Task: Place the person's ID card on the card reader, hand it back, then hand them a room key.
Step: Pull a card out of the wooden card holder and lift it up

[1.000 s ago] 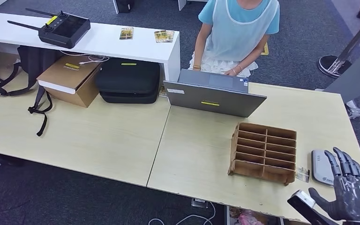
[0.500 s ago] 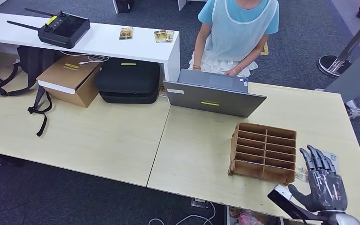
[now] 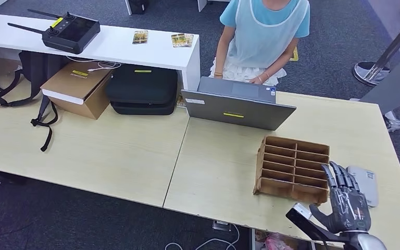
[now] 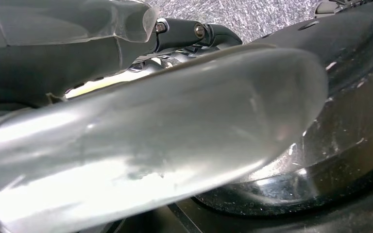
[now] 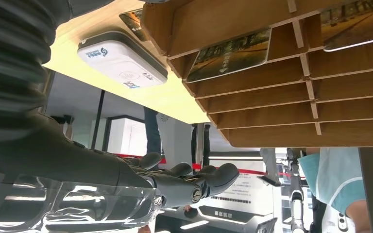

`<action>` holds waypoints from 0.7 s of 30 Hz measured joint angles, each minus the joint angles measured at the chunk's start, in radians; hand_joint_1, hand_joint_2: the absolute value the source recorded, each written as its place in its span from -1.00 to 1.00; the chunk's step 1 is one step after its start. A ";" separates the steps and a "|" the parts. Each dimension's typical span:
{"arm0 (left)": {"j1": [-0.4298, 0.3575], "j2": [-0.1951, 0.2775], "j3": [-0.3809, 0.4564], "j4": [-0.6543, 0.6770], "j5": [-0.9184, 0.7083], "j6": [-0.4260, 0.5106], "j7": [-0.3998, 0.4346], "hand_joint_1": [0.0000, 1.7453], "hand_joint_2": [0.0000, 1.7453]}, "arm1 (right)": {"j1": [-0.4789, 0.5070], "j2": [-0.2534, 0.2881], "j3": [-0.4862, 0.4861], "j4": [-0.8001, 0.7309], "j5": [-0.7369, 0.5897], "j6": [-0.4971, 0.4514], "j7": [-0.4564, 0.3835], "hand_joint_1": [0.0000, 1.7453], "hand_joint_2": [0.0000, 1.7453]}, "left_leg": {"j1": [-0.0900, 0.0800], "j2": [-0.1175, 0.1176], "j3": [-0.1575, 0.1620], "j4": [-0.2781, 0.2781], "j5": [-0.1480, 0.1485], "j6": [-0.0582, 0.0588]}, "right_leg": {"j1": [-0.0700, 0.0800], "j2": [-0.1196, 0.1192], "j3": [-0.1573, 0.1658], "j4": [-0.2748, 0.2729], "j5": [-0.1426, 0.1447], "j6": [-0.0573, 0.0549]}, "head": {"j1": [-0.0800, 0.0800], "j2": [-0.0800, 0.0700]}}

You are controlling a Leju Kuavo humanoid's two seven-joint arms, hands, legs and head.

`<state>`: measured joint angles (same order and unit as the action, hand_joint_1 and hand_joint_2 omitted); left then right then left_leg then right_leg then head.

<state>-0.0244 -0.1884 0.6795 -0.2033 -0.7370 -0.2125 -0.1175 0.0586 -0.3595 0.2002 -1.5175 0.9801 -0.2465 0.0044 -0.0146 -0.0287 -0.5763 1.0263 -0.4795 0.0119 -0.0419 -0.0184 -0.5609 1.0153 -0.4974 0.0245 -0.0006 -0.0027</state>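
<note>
Two pale wooden tables [image 3: 109, 151] pushed together edge to edge over grey carpet [image 3: 338, 36]. At far left, a white counter [image 3: 114, 49]; at far right, a round stand base [image 3: 367, 70] on the floor.

Head view: bright, even overhead light, soft shadows, sharp focus. Left wrist view: dim, close parts blurred, white glare streaks. Right wrist view: bright backlight beyond the surface [image 5: 175, 99], foreground soft.

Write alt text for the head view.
The right robot hand, fingers close together and empty, hovers beside a wooden slotted rack and a white card reader on a pale desk; a person sits behind a laptop.
</note>
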 joint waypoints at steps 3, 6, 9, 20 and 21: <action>0.000 0.000 0.000 0.000 0.000 0.000 0.000 -1.00 -1.00 | -0.002 0.008 0.002 0.000 0.010 0.006 0.002 -1.00 1.00 | 0.000 0.000 0.000 0.000 0.000 0.000 | 0.000 0.000 0.000 0.000 0.000 0.000 | 0.000 0.000; 0.000 0.000 0.000 0.000 0.000 0.000 0.000 -1.00 -1.00 | -0.007 0.015 0.003 0.005 0.015 0.014 0.002 -1.00 1.00 | 0.000 0.000 0.000 0.000 0.000 0.000 | 0.000 0.000 0.000 0.000 0.000 0.000 | 0.000 0.000; 0.000 0.000 0.001 0.000 0.000 0.000 0.000 -1.00 -1.00 | -0.019 0.022 0.004 0.017 0.016 0.018 0.000 -1.00 1.00 | 0.000 0.000 0.000 0.000 0.000 0.000 | 0.000 0.000 0.000 0.000 0.000 0.000 | 0.000 0.000; 0.000 0.000 0.001 0.000 -0.008 0.000 -0.002 -1.00 -1.00 | -0.071 0.038 0.008 0.068 0.032 0.034 0.001 -1.00 1.00 | 0.000 0.000 0.000 0.000 0.000 0.000 | 0.000 0.000 0.000 0.000 0.000 0.000 | 0.000 0.000; 0.000 0.000 0.001 0.000 -0.009 0.000 -0.002 -1.00 -1.00 | -0.074 0.038 0.008 0.072 0.032 0.034 0.001 -1.00 1.00 | 0.000 0.000 0.000 0.000 0.000 0.000 | 0.000 0.000 0.000 0.000 0.000 0.000 | 0.000 0.000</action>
<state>-0.0248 -0.1886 0.6808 -0.2033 -0.7460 -0.2121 -0.1194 -0.0149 -0.3216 0.2083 -1.4454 1.0117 -0.2121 0.0057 -0.0147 -0.0287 -0.5763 1.0264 -0.4795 0.0119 -0.0419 -0.0184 -0.5609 1.0153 -0.4974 0.0245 -0.0004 -0.0027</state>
